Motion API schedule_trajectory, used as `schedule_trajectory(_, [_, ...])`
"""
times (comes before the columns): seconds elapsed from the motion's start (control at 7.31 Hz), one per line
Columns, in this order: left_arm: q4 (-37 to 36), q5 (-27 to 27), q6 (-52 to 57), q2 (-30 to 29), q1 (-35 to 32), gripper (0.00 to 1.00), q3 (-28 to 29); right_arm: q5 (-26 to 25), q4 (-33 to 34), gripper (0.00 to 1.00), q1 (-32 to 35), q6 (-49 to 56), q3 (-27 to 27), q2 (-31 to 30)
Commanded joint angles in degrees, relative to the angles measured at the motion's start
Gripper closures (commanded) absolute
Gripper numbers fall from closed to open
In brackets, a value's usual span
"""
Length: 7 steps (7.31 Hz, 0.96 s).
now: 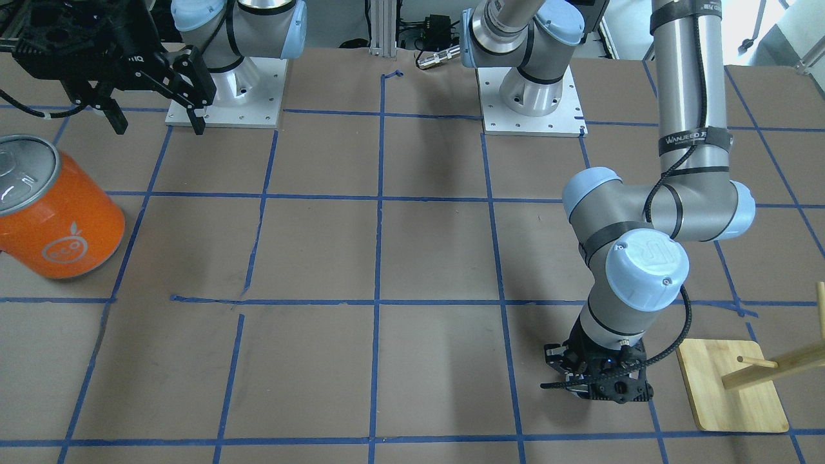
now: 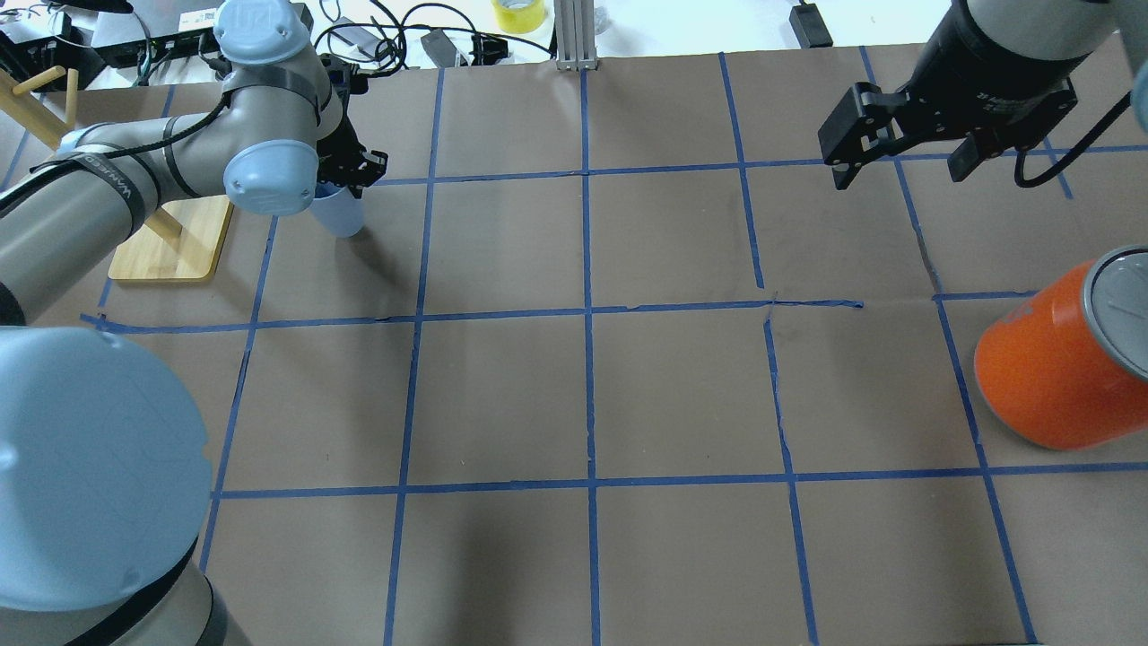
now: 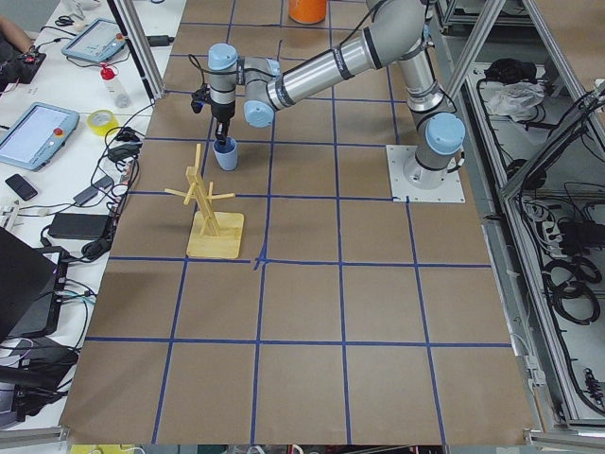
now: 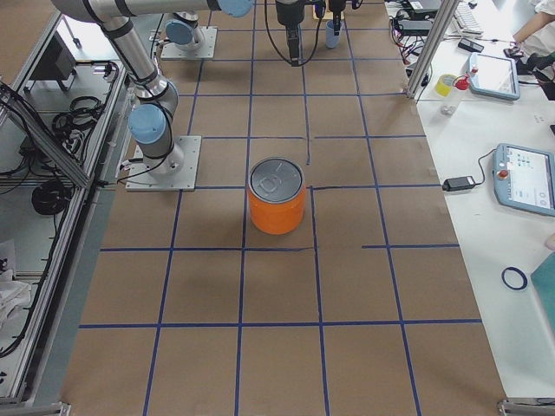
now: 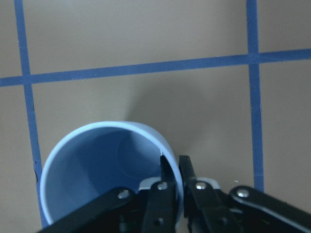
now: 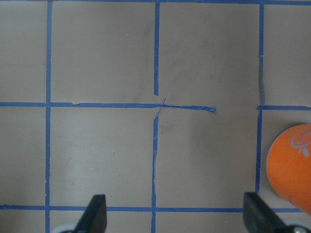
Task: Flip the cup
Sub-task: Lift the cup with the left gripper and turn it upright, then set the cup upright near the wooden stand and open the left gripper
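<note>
The pale blue-white cup point(image 2: 341, 215) is upright with its mouth up, at the table's far left near the wooden rack. It also shows in the left wrist view point(image 5: 92, 170) and the exterior left view point(image 3: 225, 157). My left gripper point(image 2: 346, 176) points down over it and is shut on its rim point(image 5: 172, 167), one finger inside the cup and one outside. In the front-facing view the left gripper point(image 1: 596, 380) hides the cup. My right gripper point(image 2: 901, 175) hangs open and empty above the far right of the table; its fingers also show in the right wrist view point(image 6: 176, 218).
A large orange can point(image 2: 1049, 368) with a silver lid stands at the right edge, below and beside my right gripper. A wooden peg rack on a bamboo base point(image 2: 175, 251) stands just left of the cup. Blue tape lines grid the brown table.
</note>
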<state>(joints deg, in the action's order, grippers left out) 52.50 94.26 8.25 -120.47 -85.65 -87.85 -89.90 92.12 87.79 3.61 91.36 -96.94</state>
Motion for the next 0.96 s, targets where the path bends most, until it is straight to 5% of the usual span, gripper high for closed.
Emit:
schedule_trajectory(0.0, [6.7,-0.4,0.0,3.1,0.2,0.0,1.5,0.0,0.0,0.0,0.0,0.0,0.0,0.0])
schedule_trajectory(0.82, [38.8,1.5,-4.3,24.1,0.0,0.0,5.6,-0.1,-0.2,0.0,0.0,0.0,0.1,0.0])
